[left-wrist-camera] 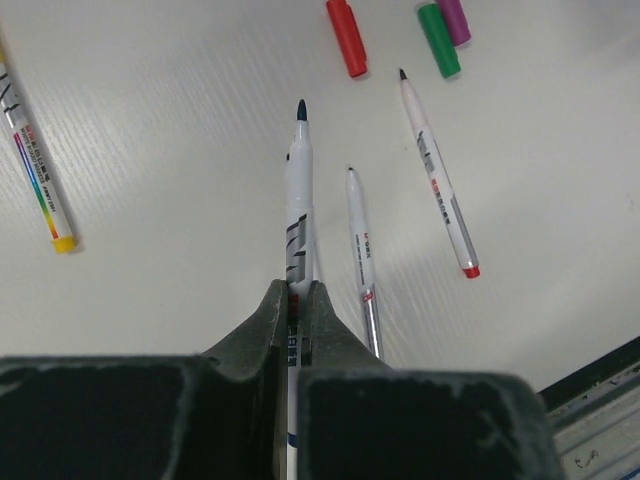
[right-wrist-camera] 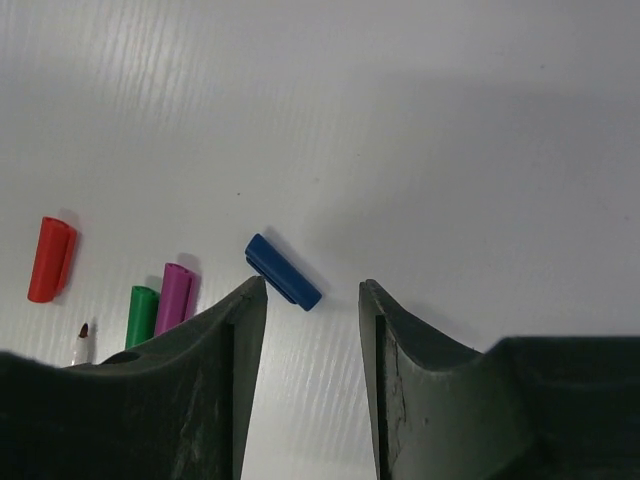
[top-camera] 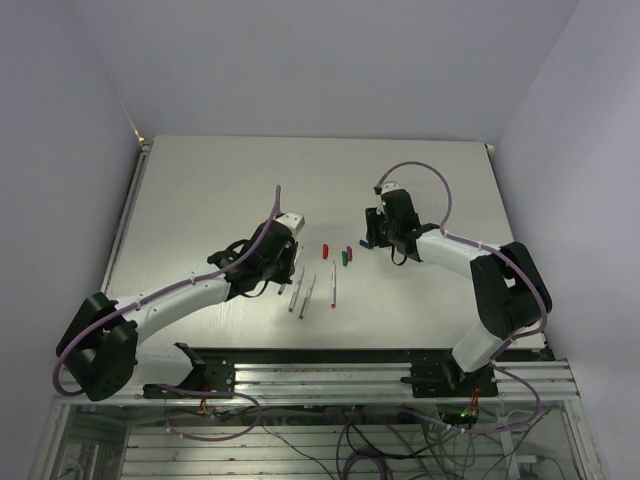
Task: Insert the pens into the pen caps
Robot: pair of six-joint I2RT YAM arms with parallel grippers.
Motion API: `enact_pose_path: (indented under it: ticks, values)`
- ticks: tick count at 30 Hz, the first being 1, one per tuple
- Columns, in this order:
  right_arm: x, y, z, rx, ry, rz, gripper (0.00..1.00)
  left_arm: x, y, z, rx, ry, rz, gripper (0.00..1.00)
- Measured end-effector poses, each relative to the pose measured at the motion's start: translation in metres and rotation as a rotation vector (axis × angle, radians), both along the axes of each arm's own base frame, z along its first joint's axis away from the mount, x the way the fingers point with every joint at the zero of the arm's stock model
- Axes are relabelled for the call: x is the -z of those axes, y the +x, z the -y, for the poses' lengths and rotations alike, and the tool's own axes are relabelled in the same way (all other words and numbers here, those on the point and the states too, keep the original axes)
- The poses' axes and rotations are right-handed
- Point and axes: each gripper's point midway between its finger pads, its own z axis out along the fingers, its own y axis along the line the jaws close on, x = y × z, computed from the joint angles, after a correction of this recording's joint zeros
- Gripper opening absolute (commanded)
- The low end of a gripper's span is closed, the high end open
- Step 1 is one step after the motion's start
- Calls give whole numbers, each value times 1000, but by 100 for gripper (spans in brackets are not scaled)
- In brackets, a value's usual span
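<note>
Dark-tipped pen [left-wrist-camera: 298,190] clamped in left gripper [left-wrist-camera: 297,290], lower centre. Right gripper [right-wrist-camera: 313,283] open over blue cap [right-wrist-camera: 283,270], which lies skewed toward frame-left jaw: centre and align before closing.

You've got a dark-tipped pen [left-wrist-camera: 298,200] clamped in the left gripper [left-wrist-camera: 297,292], tip toward the red cap [left-wrist-camera: 347,38]. The green cap [left-wrist-camera: 438,40] and purple cap [left-wrist-camera: 454,18] lie side by side near it, with the blue cap [right-wrist-camera: 283,271] beyond.

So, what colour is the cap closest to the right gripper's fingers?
Blue; the cap shows best in the right wrist view.
</note>
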Motion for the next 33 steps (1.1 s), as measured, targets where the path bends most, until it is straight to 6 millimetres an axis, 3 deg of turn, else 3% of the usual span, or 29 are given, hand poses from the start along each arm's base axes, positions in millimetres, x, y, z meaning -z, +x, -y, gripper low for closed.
enact_pose_path:
  ticks: [9,18,25,30,33]
  values:
    - [10,-3,-14,-121,3,-34,42,-3,-9,8,33,-43,-33,7]
    - [36,-8,-18,-162,-11,-99,40,-2,-14,12,59,-62,-52,7]
    - [37,-1,-21,-165,-13,-94,35,-2,-16,14,70,-70,-59,7]
    - [38,0,-20,-160,-18,-92,19,-1,-17,14,73,-71,-63,7]
    - [38,1,-20,-150,-17,-93,1,1,-18,13,73,-67,-67,7]
